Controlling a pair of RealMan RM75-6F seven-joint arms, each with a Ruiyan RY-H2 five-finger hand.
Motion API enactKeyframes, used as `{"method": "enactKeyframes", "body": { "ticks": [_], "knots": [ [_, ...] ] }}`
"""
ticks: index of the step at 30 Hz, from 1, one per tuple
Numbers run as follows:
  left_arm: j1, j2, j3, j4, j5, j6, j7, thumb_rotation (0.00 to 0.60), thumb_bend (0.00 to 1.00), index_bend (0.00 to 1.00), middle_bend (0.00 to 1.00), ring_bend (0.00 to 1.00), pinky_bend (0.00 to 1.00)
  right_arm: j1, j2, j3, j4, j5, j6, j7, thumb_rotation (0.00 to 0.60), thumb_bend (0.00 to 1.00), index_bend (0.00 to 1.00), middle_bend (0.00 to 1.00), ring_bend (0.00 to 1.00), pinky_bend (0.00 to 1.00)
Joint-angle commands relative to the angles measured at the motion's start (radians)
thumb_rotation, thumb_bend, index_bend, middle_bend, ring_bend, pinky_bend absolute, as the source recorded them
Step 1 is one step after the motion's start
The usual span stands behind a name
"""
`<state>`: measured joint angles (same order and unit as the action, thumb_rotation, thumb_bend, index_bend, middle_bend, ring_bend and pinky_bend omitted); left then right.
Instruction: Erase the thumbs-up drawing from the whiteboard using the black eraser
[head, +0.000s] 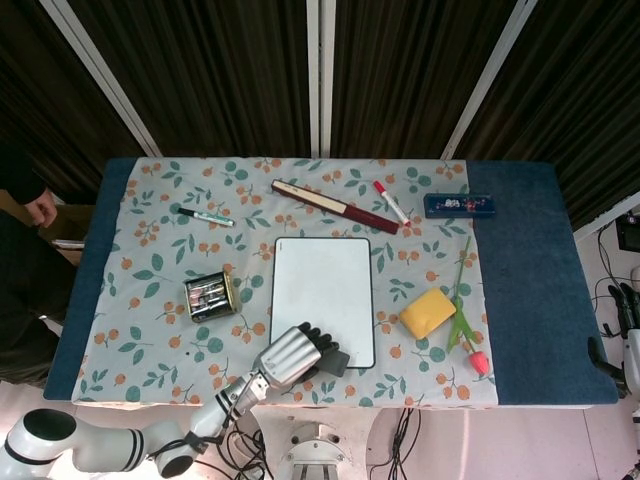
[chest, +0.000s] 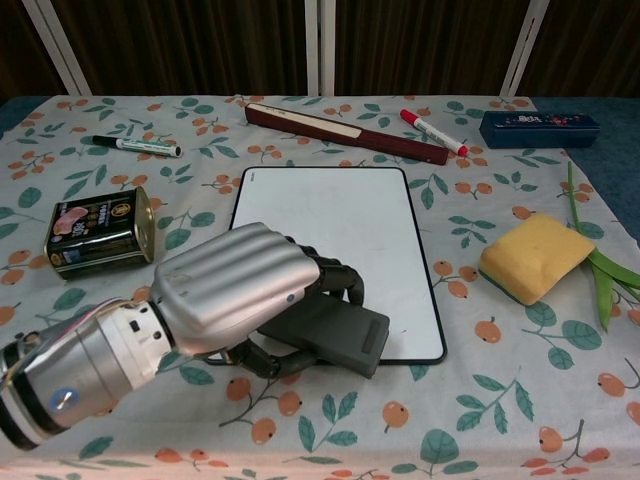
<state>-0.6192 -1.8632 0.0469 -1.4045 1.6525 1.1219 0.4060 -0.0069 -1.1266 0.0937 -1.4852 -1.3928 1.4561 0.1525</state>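
My left hand (head: 288, 356) (chest: 235, 300) grips the black eraser (chest: 335, 335) (head: 336, 360) at the near edge of the whiteboard (chest: 340, 240) (head: 322, 295). The eraser lies across the board's front rim, partly over the tablecloth. The board's white face looks clean; no thumbs-up drawing shows on the part I can see, and my hand hides its near left corner. My right hand shows partly at the right edge of the head view.
Around the board lie a tin can (chest: 98, 230), a black marker (chest: 135, 146), a dark red folded fan (chest: 345, 132), a red marker (chest: 432, 131), a blue pencil case (chest: 538, 128), a yellow sponge (chest: 530, 257) and a flower stem (head: 462, 320).
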Motion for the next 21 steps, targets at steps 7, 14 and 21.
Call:
{"method": "enactKeyframes", "body": {
  "ticks": [7, 14, 21],
  "knots": [
    [0.024, 0.04, 0.026, -0.003, 0.005, 0.007, 0.033, 0.6, 0.51, 0.83, 0.76, 0.64, 0.72, -0.001, 0.002, -0.002, -0.001, 0.001, -0.001, 0.002, 0.6, 0.34, 0.0, 0.0, 0.0, 0.0],
    [0.047, 0.066, 0.047, 0.022, 0.014, 0.026, 0.029, 0.6, 0.51, 0.83, 0.76, 0.64, 0.73, -0.003, 0.005, -0.002, -0.009, 0.001, 0.003, -0.005, 0.6, 0.34, 0.0, 0.0, 0.0, 0.0],
    [0.065, 0.101, 0.051, 0.039, 0.018, 0.045, 0.011, 0.6, 0.51, 0.83, 0.76, 0.64, 0.73, -0.001, 0.003, -0.004, -0.017, 0.003, -0.001, -0.019, 0.6, 0.34, 0.0, 0.0, 0.0, 0.0]
  ]
}}
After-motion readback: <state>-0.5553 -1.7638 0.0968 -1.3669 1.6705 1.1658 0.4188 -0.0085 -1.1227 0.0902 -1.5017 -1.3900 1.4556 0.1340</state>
